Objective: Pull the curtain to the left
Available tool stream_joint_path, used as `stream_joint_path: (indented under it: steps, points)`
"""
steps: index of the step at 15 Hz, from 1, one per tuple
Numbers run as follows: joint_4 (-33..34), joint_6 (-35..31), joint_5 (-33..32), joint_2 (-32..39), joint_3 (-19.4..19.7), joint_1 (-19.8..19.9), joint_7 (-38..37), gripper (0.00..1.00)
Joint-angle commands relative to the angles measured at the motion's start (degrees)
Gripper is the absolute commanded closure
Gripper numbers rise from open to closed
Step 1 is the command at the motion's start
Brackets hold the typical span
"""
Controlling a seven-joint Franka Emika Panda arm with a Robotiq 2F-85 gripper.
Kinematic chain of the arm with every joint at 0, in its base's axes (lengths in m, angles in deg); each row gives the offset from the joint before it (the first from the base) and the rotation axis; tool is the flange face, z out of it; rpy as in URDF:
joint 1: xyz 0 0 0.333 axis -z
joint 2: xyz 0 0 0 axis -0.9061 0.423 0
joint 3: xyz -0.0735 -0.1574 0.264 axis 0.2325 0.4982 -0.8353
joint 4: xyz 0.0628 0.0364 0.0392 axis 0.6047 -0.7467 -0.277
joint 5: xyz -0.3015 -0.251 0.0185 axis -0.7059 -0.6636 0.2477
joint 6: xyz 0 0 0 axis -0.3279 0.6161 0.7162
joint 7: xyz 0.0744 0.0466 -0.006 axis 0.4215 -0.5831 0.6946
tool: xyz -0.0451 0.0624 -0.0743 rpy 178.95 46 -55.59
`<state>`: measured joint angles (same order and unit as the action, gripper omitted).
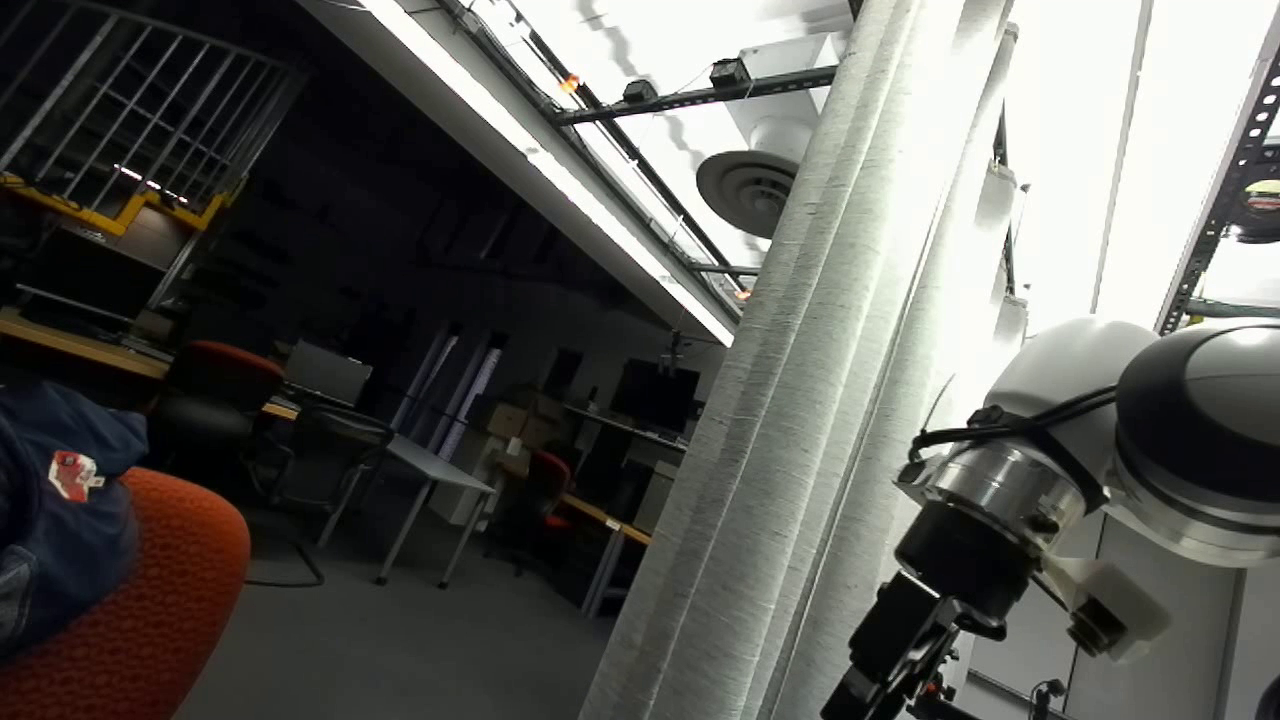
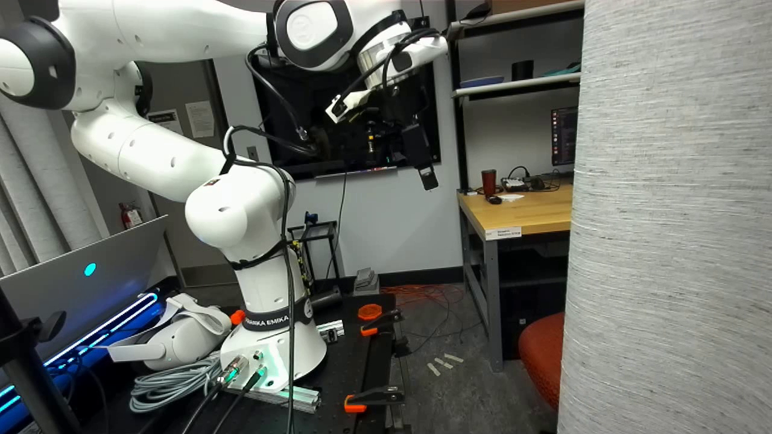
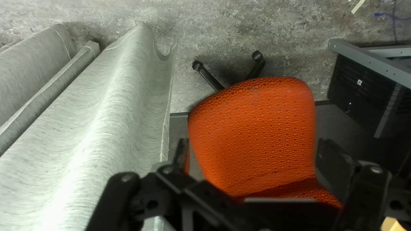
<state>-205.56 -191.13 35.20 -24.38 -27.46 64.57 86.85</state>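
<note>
The curtain is tall white-grey fabric with soft vertical folds. It shows in both exterior views, hanging through the middle right (image 1: pixel 800 400) and along the right edge (image 2: pixel 669 217). In the wrist view the curtain (image 3: pixel 112 106) fills the left side, its free edge close to the left finger. My gripper (image 3: pixel 253 144) is open, its two black fingers wide apart with nothing between them. In an exterior view the gripper (image 1: pixel 885 670) points down beside the curtain, its tips near the bottom edge. It also shows in an exterior view (image 2: pixel 425 160), apart from the curtain.
An orange mesh chair (image 3: pixel 257 125) stands below the gripper, beyond the fingers. A wooden desk (image 2: pixel 522 208) with a red cup (image 2: pixel 488 182) stands behind, near the curtain. A dark wall screen (image 2: pixel 277 114) hangs behind the arm. Another orange chair (image 1: pixel 190 570) holds dark clothing.
</note>
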Motion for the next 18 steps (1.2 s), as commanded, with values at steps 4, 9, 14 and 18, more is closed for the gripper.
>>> stream_joint_path:
  steps: [4,9,14,18]
  points:
    - [0.16,0.19,0.16,0.05,-0.15,0.2,0.16,0.0]
    - [0.16,0.19,0.16,0.05,-0.15,0.2,0.16,0.0]
    - [0.75,-2.78,-0.07,0.3,-0.61,0.55,-0.37,0.0]
    - [0.97,-10.46,-0.32,3.26,-3.4,1.19,-4.13,0.0]
